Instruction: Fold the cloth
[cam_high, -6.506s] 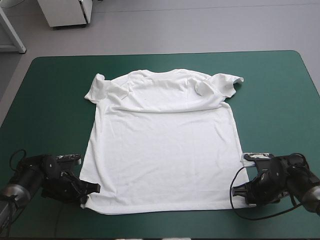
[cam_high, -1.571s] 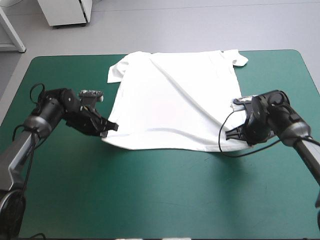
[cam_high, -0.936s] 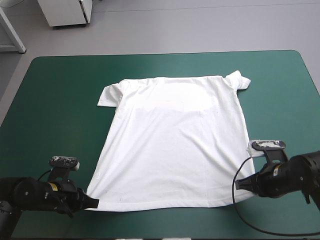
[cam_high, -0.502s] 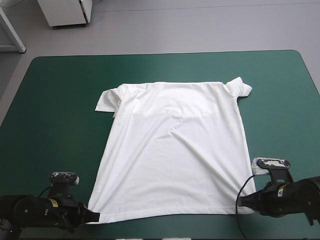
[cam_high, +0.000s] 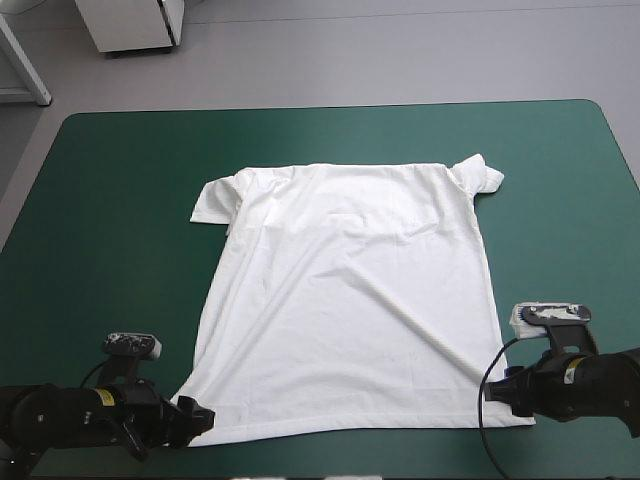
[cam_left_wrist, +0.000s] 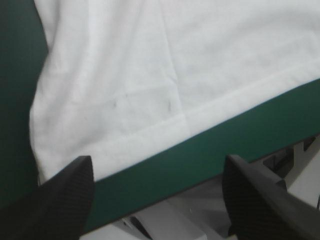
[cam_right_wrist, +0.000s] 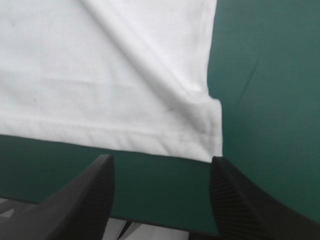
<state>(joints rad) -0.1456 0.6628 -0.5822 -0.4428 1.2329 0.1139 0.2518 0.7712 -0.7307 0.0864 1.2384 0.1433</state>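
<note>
The left jaws stand apart, empty, at the near left hem corner of the T-shirt (cam_high: 350, 300), which lies spread flat on the tabletop (cam_high: 120, 180), collar far. The right jaws, also apart, sit at the near right corner. Spreading looks done; the first fold likely calls for the left jaws at the far left sleeve. One T-shirt, two sets of jaws.

grey floor (cam_high: 400, 55), white cabinet (cam_high: 130, 25) far-left, teal-green tbl (cam_high: 560, 180)
</note>
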